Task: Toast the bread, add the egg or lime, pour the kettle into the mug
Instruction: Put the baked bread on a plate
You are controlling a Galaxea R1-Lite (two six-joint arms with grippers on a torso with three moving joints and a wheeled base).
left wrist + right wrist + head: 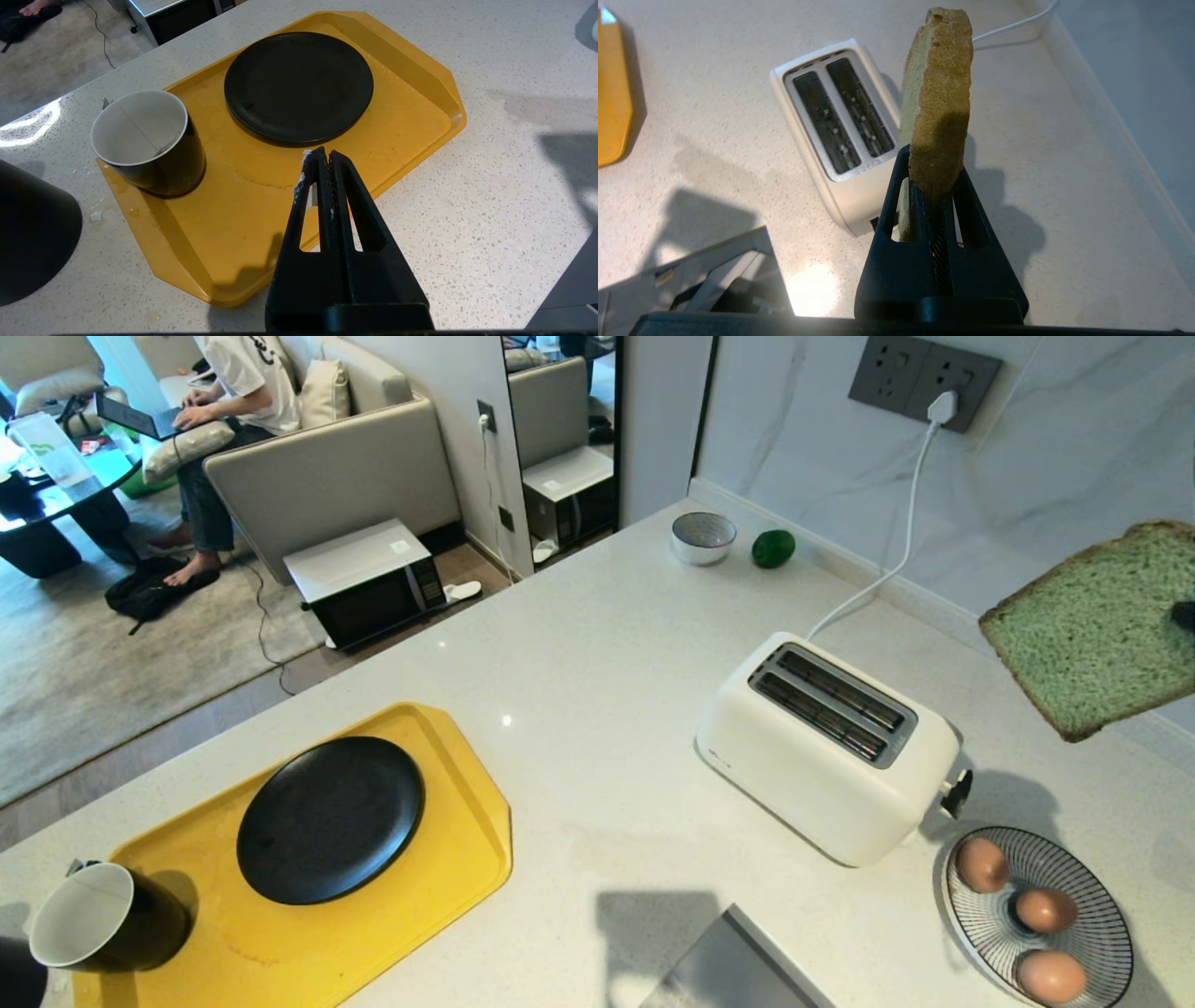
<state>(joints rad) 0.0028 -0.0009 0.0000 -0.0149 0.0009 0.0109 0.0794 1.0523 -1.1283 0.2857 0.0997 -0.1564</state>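
Green bread (941, 93) stands clamped in the right hand (931, 186), off to the right of the toaster (836, 135).

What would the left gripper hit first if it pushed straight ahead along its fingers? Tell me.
Most likely the black plate: the left gripper, fingers shut and empty, points forward at a shallow slant toward it. Depth is unclear, so it might reach the yellow tray instead.
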